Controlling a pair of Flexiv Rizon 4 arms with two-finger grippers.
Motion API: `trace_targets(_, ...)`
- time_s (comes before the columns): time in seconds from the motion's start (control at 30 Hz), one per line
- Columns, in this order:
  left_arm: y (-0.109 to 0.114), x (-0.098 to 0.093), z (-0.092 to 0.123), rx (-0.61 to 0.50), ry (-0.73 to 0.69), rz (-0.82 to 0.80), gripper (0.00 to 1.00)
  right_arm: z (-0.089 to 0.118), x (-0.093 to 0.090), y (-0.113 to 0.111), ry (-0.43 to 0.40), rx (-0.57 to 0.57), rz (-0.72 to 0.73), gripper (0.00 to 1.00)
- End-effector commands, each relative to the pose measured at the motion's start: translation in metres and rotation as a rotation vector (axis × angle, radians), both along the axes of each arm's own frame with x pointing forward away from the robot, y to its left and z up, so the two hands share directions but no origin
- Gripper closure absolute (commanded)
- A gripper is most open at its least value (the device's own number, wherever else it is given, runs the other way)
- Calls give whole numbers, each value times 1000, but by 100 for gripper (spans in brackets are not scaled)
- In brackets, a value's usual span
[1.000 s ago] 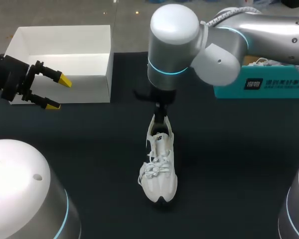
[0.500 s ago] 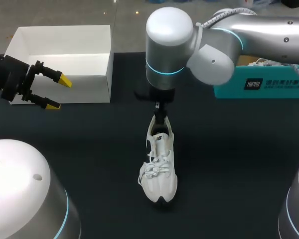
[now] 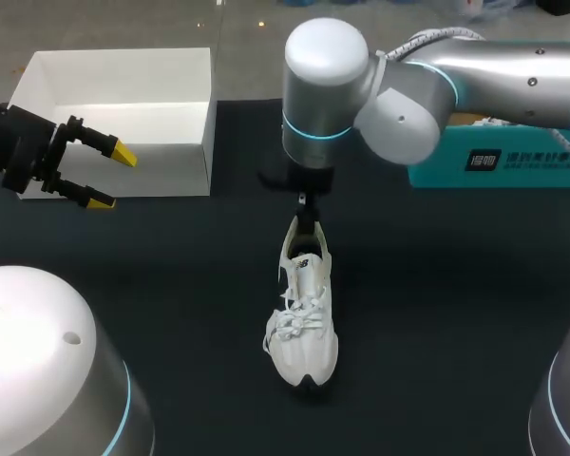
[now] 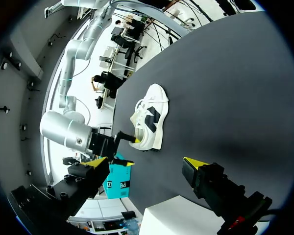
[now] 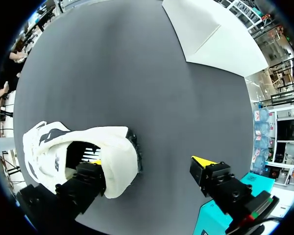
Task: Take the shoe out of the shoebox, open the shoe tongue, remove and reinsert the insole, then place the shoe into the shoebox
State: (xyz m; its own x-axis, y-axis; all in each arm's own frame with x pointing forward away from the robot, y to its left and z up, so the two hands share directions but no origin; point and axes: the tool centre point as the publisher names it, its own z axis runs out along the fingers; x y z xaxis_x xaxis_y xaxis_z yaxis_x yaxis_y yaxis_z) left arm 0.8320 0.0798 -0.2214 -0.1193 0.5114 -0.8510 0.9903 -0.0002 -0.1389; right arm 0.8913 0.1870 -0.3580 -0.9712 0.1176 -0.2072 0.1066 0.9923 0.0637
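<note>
Right gripper (image 5: 149, 164) spread wide at the heel of one white lace-up sneaker (image 5: 78, 142).
Its wrist view shows one finger inside the heel opening and the other outside, apart; the head view also shows the inside one. Left gripper (image 3: 112, 179), wide, holding nothing, hangs beside one open white cardboard box (image 3: 114, 95). One teal shoebox (image 3: 499, 161) lies near the right gripper's outer finger.
</note>
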Motion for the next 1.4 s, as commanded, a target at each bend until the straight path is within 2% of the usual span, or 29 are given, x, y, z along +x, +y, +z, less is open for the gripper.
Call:
trace_targets(0.03, 0, -1, 1, 5, -1, 1, 0, -8, 3, -2, 11, 6, 5, 9)
trace_targets(0.1, 0, -1, 1, 5, -1, 1, 0, -13, 3, -2, 20, 2, 5, 18)
trace_targets(0.13, 0, -1, 1, 5, -1, 1, 0, -15, 1, -2, 24, 1, 5, 51)
trace_targets(0.2, 0, -1, 1, 5, -1, 1, 0, -18, -1, -2, 30, -5, 9, 78)
trace_targets(0.23, 0, -1, 1, 5, -1, 1, 0, -18, -3, -2, 31, -5, 12, 96)
trace_targets(0.27, 0, -1, 1, 5, -1, 1, 0, -18, -5, -2, 31, -5, 13, 100)
trace_targets(0.53, 0, -1, 1, 5, -1, 1, 0, -3, -26, -9, 30, 4, -6, 100)
trace_targets(0.77, 0, -1, 1, 5, -1, 1, 0, 26, -38, -8, 11, -4, 71, 100)
trace_targets(1.1, 0, -1, 1, 5, -1, 1, 0, 111, -44, -8, -55, -32, 225, 100)
trace_targets(1.4, 0, -1, 1, 5, -1, 1, 0, 207, -37, -15, -77, -28, 283, 100)
